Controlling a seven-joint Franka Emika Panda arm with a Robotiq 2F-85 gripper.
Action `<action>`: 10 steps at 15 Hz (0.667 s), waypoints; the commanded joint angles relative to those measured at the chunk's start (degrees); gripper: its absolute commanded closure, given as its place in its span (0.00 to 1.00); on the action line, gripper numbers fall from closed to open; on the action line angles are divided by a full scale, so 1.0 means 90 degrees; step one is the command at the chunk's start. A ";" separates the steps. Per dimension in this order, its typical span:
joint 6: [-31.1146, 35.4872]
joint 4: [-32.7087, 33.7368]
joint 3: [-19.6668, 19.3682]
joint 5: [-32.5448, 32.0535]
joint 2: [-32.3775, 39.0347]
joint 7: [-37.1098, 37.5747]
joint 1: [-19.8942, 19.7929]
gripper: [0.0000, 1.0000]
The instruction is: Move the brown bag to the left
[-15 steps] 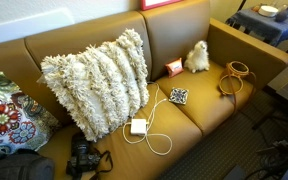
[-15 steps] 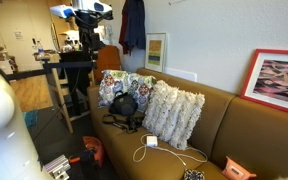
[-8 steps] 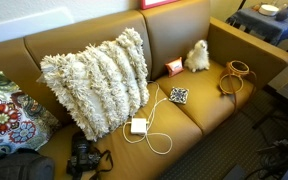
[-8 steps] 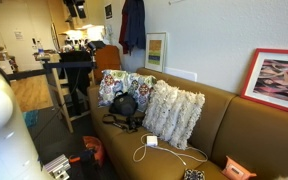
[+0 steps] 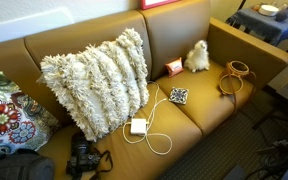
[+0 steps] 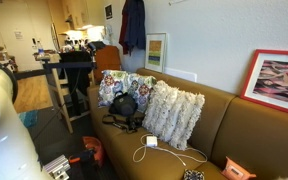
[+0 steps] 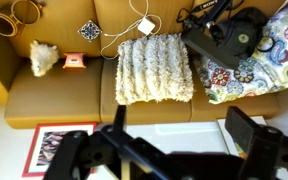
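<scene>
Hanging spread wide, jaws seem well apart from the brown bag [image 5: 234,80].

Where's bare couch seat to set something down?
Bare: the seat strip between the brown bag and the patterned square, in front of the plush toy. Crowded: charger and cable mid-seat, with the shaggy pillow, camera and patterned pillow beyond.

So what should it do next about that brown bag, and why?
Probably move across and down toward the brown bag, which sits untouched at one end of the couch. In the wrist view the end effector hangs open high above the couch, with the bag far off in a corner.
</scene>
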 commanded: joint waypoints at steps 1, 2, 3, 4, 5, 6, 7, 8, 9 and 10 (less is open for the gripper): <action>-0.0198 0.0341 -0.0223 -0.0573 0.0253 -0.0226 -0.0594 0.00; -0.0140 0.0220 -0.0429 -0.0758 0.0245 -0.0325 -0.0698 0.00; -0.0065 0.0088 -0.0607 -0.0929 0.0216 -0.0426 -0.0774 0.00; -0.0026 0.0019 -0.0779 -0.1056 0.0251 -0.0519 -0.0838 0.00; 0.0064 -0.0159 -0.1032 -0.1184 0.0218 -0.0688 -0.0872 0.00; 0.0141 -0.0272 -0.1245 -0.1269 0.0247 -0.0824 -0.0900 0.00; 0.0257 -0.0465 -0.1479 -0.1388 0.0217 -0.0992 -0.0935 0.00; 0.0353 -0.0622 -0.1692 -0.1456 0.0203 -0.1133 -0.0949 0.00; 0.0452 -0.0784 -0.1897 -0.1495 0.0184 -0.1272 -0.0955 0.00; 0.0655 -0.1085 -0.2094 -0.1532 0.0086 -0.1450 -0.0949 0.00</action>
